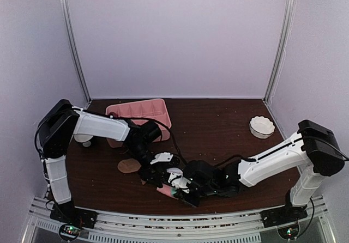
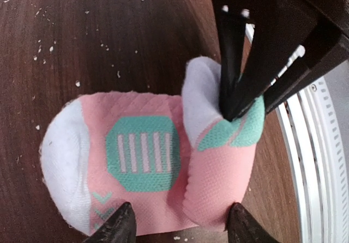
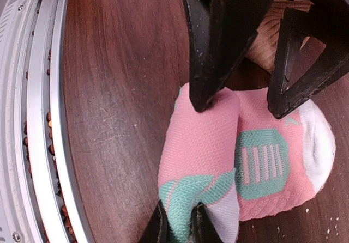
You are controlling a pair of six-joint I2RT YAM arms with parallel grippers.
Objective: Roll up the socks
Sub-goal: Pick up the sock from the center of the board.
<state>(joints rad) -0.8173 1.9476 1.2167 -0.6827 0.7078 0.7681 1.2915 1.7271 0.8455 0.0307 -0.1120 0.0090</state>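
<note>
Pink sock (image 2: 142, 156) between near-shut right fingers (image 3: 157, 229)

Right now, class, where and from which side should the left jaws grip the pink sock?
Probably grip the pink sock by its raised roll, plain pink end, from above: it rises above the flat toe half, and the right jaws pinch the mint-and-white end.

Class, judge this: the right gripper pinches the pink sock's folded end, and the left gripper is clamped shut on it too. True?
No: the left gripper is open, jaws spread over the pink sock, per the left wrist view. The right gripper does pinch the folded end.
</note>
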